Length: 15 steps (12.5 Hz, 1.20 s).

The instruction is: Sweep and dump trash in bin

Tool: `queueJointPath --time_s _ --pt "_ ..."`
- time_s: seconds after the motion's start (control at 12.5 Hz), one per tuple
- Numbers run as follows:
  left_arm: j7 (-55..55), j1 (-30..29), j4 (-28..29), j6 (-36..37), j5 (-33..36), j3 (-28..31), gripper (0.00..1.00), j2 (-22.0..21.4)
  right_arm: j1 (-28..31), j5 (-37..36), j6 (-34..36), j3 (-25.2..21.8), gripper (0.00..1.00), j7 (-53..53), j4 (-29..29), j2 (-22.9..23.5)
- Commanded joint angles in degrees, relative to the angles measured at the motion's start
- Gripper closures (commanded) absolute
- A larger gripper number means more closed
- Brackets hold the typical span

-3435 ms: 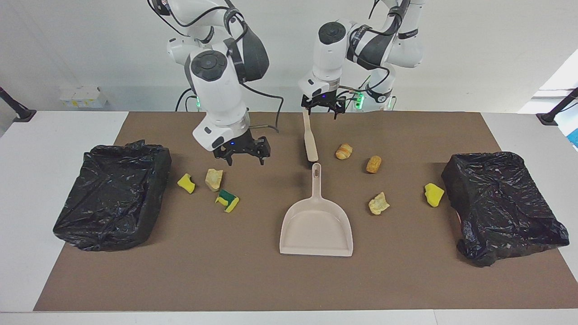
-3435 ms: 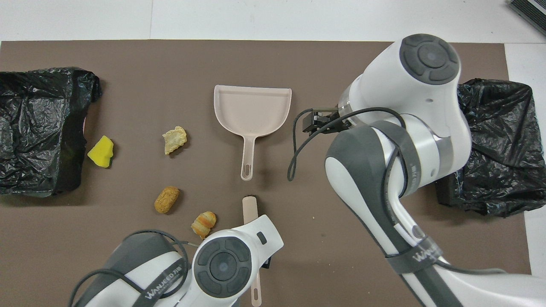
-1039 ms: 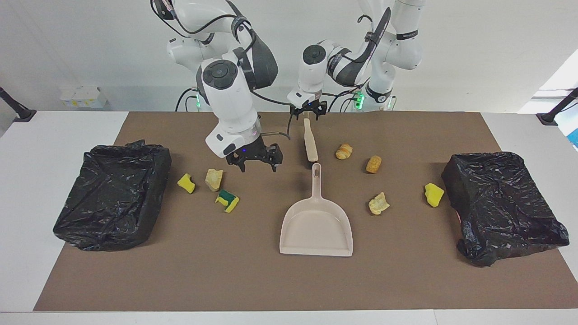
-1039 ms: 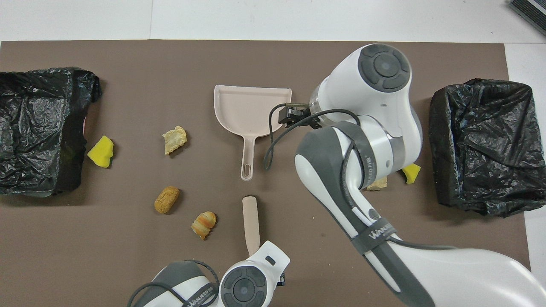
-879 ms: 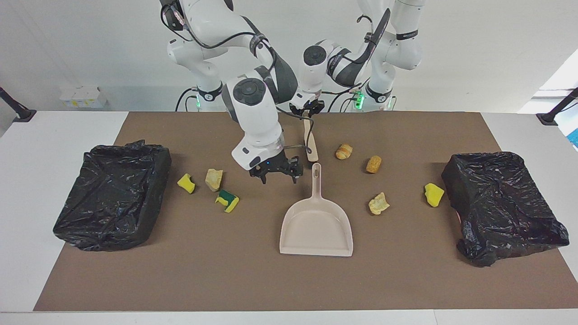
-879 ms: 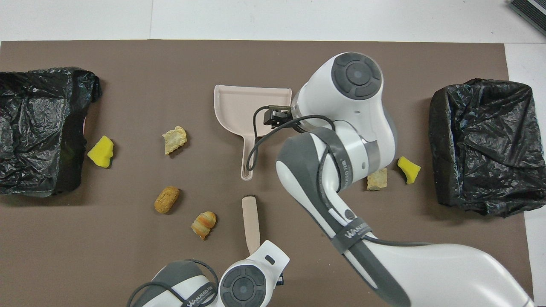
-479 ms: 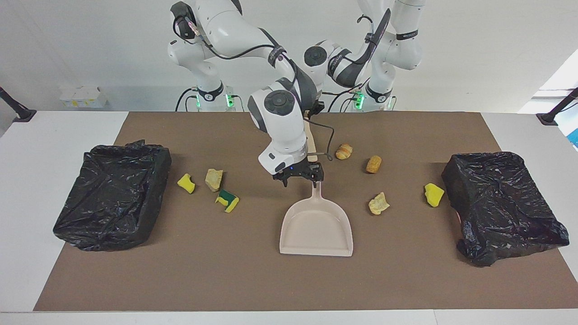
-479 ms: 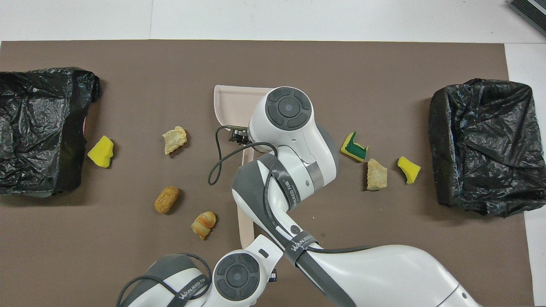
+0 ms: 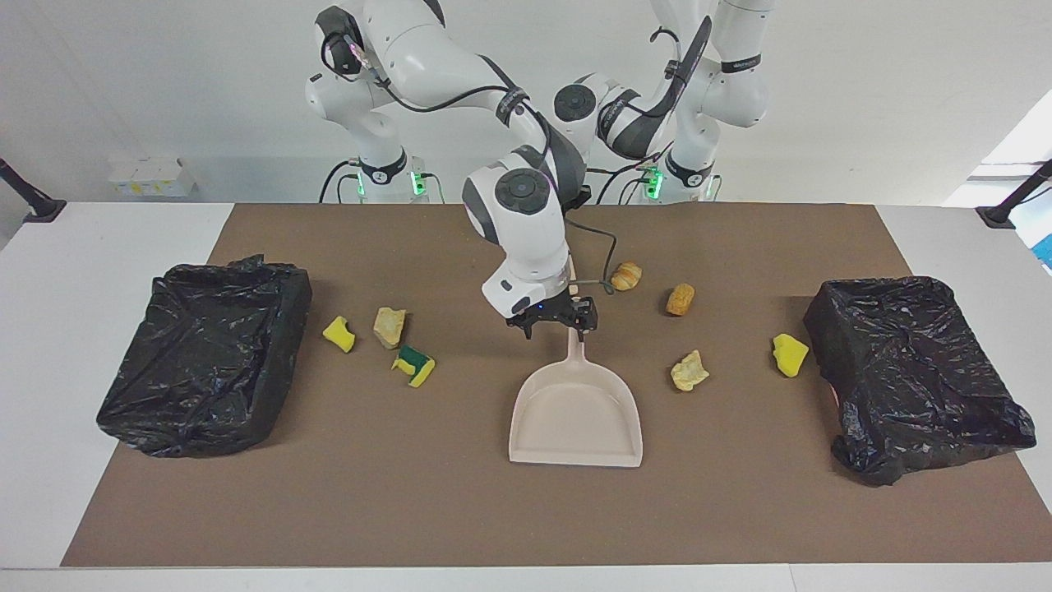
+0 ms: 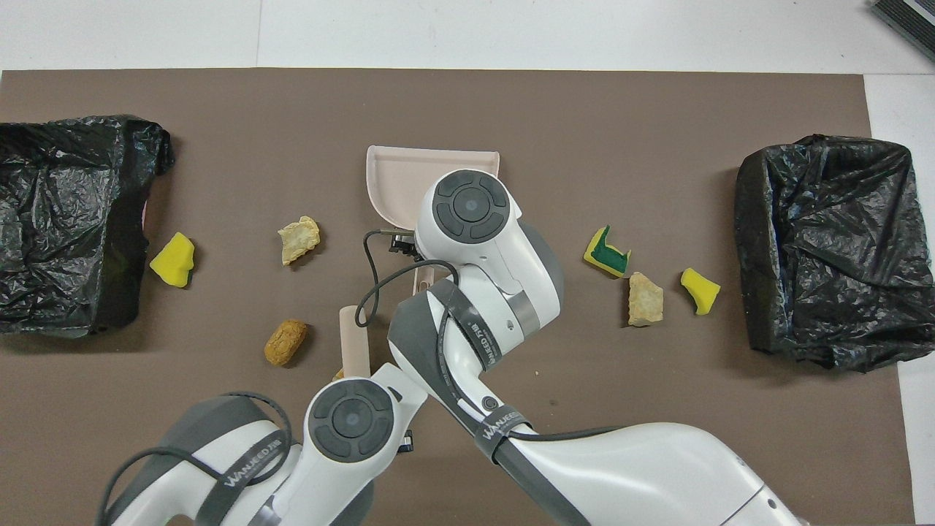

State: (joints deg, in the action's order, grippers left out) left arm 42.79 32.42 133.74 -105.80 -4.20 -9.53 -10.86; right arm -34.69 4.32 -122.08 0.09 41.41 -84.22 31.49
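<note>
Clock directions here are as seen from above, dial centred on the dustpan point(image 9: 575, 415), 12 pointing away from the robots, 9 toward the left arm's end of the bench point(image 9: 411, 501).

Closest to the robots is the left arm. You can't actually see the left gripper, it's tucked under its own wrist, but it's closed tight and the beige brush point(image 10: 356, 349) handle runs straight in under it, so it's clamped on the brush. The brush sticks out at about 7 o'clock.

A croissant-looking scrap point(image 9: 626, 275) sits at roughly 7 as well, half hidden by that arm from above, and a brown roll-shaped scrap point(image 9: 680, 299) is between 7 and 8.

Next out is the right gripper point(image 9: 552, 327), above the pan end of the dustpan's handle at 6, fingers spread wide with nothing in them. I can't tell if one finger touches the handle.

Rest of the trash: a tan chunk point(image 9: 689, 371) and a yellow sponge bit point(image 9: 790, 354) between 8 and 9. Between 3 and 4 there's a green-and-yellow sponge point(image 9: 413, 365), another tan chunk point(image 9: 389, 326) and a yellow piece point(image 9: 339, 334).

All seven are on the brown mat, none in the dustpan.

One black-bagged bin point(image 9: 912, 370) is at 9, another black-bagged bin point(image 9: 205, 353) at 3.
</note>
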Motion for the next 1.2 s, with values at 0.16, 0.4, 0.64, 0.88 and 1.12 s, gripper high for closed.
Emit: queueJointPath --time_s 0.16,0.4,0.64,0.88,1.12 --pt "-9.1 -14.7 -2.9 3.4 6.7 -0.3 1.0 -1.2 -1.6 -3.9 -3.3 -0.1 0.24 0.9 -1.4 1.0" --pt "-15.1 -24.2 -6.6 2.6 14.6 -0.3 1.0 2.3 -1.6 -5.0 -3.5 -0.1 0.45 -0.1 -3.2 0.9" --pt "-21.1 -31.0 -8.5 -1.6 20.1 -0.3 1.0 5.8 -1.9 -7.8 -1.4 0.0 1.0 -3.0 -3.4 0.2" --pt "-23.6 -35.7 -8.9 -6.6 26.3 -0.3 1.0 9.1 -1.5 -7.3 3.1 -0.1 1.0 -11.4 -3.3 -3.4" --pt "-25.6 -36.5 -7.0 -7.6 26.3 -0.3 1.0 10.7 2.9 -6.6 9.0 -0.1 1.0 -30.5 -3.8 -7.2"
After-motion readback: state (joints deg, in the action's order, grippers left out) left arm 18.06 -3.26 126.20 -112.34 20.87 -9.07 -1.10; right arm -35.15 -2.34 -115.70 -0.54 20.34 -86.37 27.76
